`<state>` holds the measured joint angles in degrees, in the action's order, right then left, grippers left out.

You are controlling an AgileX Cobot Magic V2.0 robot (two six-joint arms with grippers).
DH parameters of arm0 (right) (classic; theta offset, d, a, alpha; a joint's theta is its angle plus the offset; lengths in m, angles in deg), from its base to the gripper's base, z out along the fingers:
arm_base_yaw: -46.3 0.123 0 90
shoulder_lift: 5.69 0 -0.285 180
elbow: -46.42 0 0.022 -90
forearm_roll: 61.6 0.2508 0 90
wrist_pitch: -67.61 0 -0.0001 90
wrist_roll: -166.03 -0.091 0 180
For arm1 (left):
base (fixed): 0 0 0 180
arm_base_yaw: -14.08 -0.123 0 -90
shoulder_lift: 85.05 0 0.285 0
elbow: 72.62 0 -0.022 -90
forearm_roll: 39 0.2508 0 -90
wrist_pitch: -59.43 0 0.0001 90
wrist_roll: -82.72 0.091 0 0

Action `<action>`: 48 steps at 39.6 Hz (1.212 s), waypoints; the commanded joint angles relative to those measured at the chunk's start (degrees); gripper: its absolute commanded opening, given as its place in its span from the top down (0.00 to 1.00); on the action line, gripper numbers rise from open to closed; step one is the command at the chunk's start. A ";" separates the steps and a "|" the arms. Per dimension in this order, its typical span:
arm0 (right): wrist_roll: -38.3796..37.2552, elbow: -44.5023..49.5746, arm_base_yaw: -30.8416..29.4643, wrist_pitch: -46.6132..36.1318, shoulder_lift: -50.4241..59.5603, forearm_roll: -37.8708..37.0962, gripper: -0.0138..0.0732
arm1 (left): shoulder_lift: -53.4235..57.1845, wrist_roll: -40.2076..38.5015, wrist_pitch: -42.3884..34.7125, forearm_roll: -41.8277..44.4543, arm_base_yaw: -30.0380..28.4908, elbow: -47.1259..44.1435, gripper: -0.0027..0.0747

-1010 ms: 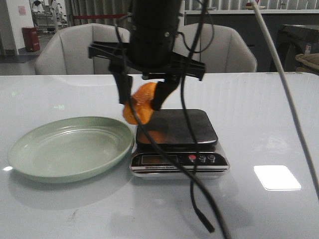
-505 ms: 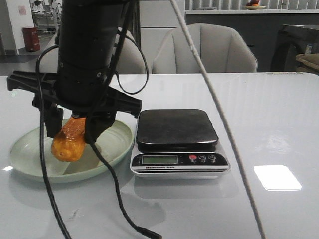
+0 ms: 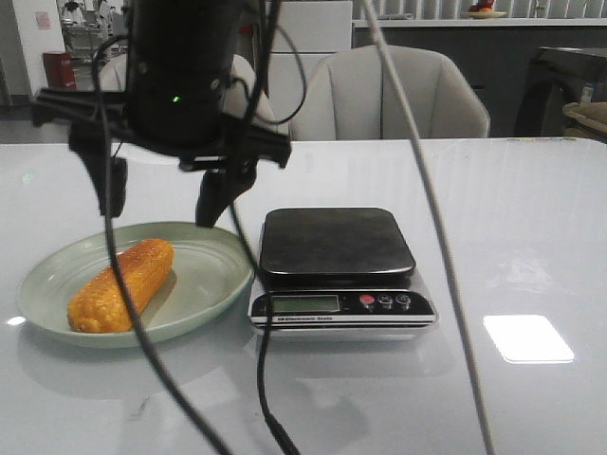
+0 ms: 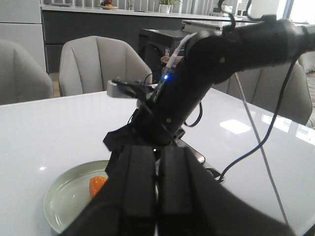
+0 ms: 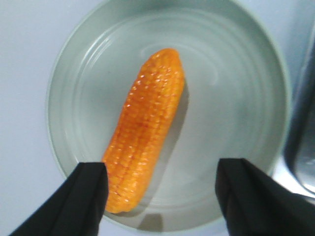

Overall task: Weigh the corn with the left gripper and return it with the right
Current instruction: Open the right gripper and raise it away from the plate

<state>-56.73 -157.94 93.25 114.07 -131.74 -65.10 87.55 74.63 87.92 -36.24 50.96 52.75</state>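
Note:
The corn (image 3: 121,284) lies loose on the pale green plate (image 3: 204,270), left of the scale (image 3: 332,242), whose platform is bare. My right gripper (image 3: 161,194) hangs open above the plate, its fingers apart and clear of the cob. In the right wrist view the corn (image 5: 147,132) lies lengthwise on the plate (image 5: 236,98) below the open right gripper (image 5: 162,167). My left gripper (image 4: 158,157) is shut and empty, its fingers pressed together; behind it one end of the corn (image 4: 97,184) shows on the plate (image 4: 61,201).
The scale's display and buttons (image 3: 379,303) face the near edge. Black cables (image 3: 256,379) and a white cable (image 3: 446,265) hang across the front view. Grey chairs (image 3: 398,90) stand behind the table. The right arm (image 4: 206,73) reaches over the plate.
My right gripper carried the corn from above the scale leftward to the plate, let it go and rose. The corn now lies flat on the plate.

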 commanded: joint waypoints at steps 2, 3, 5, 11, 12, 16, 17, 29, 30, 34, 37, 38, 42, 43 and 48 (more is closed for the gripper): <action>6.20 -1.93 -3.35 3.26 8.14 -0.77 0.20 | 1.09 -0.04 -4.14 -0.10 0.08 1.39 0.82; 7.72 -1.93 -4.18 4.71 8.99 -0.77 0.20 | 1.09 -0.04 -4.14 -0.10 0.08 1.39 0.82; 10.67 -1.88 -5.50 7.16 10.42 -0.77 0.20 | 1.09 -0.04 -4.14 -0.10 0.08 1.39 0.82; 19.46 -1.56 -8.14 13.04 14.20 -0.42 0.20 | 1.09 -0.04 -4.14 -0.10 0.08 1.39 0.82; 21.00 -1.13 -8.43 13.55 14.91 -0.36 0.20 | 1.09 -0.04 -4.14 -0.10 0.08 1.39 0.82; 24.64 1.91 -8.84 13.56 17.99 -0.23 0.20 | 1.09 -0.04 -4.14 -0.10 0.08 1.39 0.82; 25.41 3.55 -8.84 13.29 19.30 -0.18 0.20 | 1.09 -0.04 -4.14 -0.10 0.08 1.39 0.82; 26.37 27.52 -8.84 0.66 36.97 -0.18 0.20 | 1.09 -0.04 -4.14 -0.10 0.08 1.39 0.82; 26.37 30.06 -8.84 -0.97 39.02 -0.18 0.20 | 1.09 -0.04 -4.14 -0.10 0.08 1.39 0.82; 26.37 38.49 -8.84 -6.39 46.03 -0.25 0.20 | 1.09 -0.04 -4.14 -0.10 0.08 1.39 0.82; 26.37 44.42 -8.84 -10.53 51.93 -0.59 0.20 | 1.09 -0.04 -4.14 -0.10 0.08 1.39 0.82; 26.37 45.94 -8.84 -11.51 52.93 -0.87 0.20 | 1.09 -0.04 -4.14 -0.10 0.08 1.39 0.82; 26.37 53.14 -8.84 -16.33 60.54 -1.92 0.20 | 1.09 -0.04 -4.14 -0.10 0.08 1.39 0.82; 26.37 54.89 -8.84 -17.29 62.52 -2.11 0.20 | 1.09 -0.04 -4.14 -0.10 0.08 1.39 0.82; 26.37 62.04 -8.84 -22.85 71.44 -3.11 0.20 | 1.09 -0.04 -4.14 -0.10 0.08 1.39 0.82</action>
<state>-31.02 -98.06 84.70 98.63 -66.16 -66.53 87.55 74.63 87.92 -36.24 50.96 52.75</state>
